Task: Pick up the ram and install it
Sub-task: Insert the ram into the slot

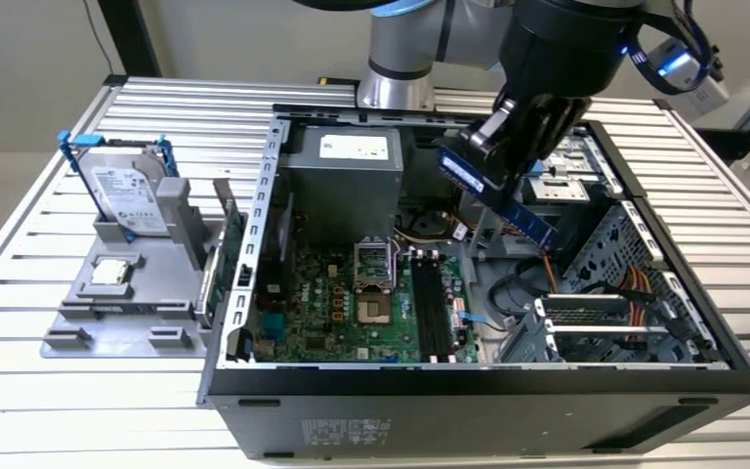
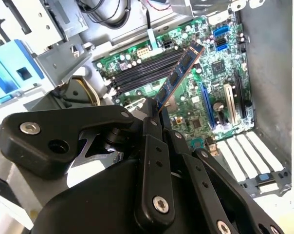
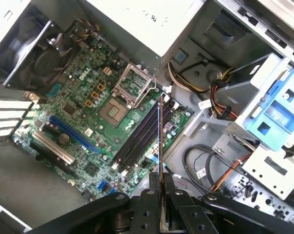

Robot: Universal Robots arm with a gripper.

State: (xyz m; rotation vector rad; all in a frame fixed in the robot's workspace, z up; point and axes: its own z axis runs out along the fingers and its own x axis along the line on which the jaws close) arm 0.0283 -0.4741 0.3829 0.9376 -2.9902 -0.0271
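My gripper (image 1: 495, 176) hangs over the open computer case (image 1: 238, 293) and is shut on the middle of the ram (image 1: 531, 223), a long thin stick that looks blue here. The stick slants down to the right in the exterior view without touching the motherboard. In the second wrist view the ram (image 2: 178, 73) sticks out from the gripper (image 2: 154, 113) over the black memory slots (image 2: 139, 75). The first wrist view has the ram (image 3: 159, 131) edge-on beyond the gripper (image 3: 160, 181), lying above the memory slots (image 3: 137, 139). Those slots (image 1: 430, 313) sit right of the CPU socket (image 1: 372, 266).
A grey holder (image 1: 95, 293) on the slatted table, at the exterior view's left, carries a silver hard drive in a blue frame (image 1: 128, 191) and a small square chip (image 1: 112, 272). Inside the case are a power supply (image 1: 349, 161), a drive cage (image 1: 609, 293) and orange cables (image 1: 636, 293).
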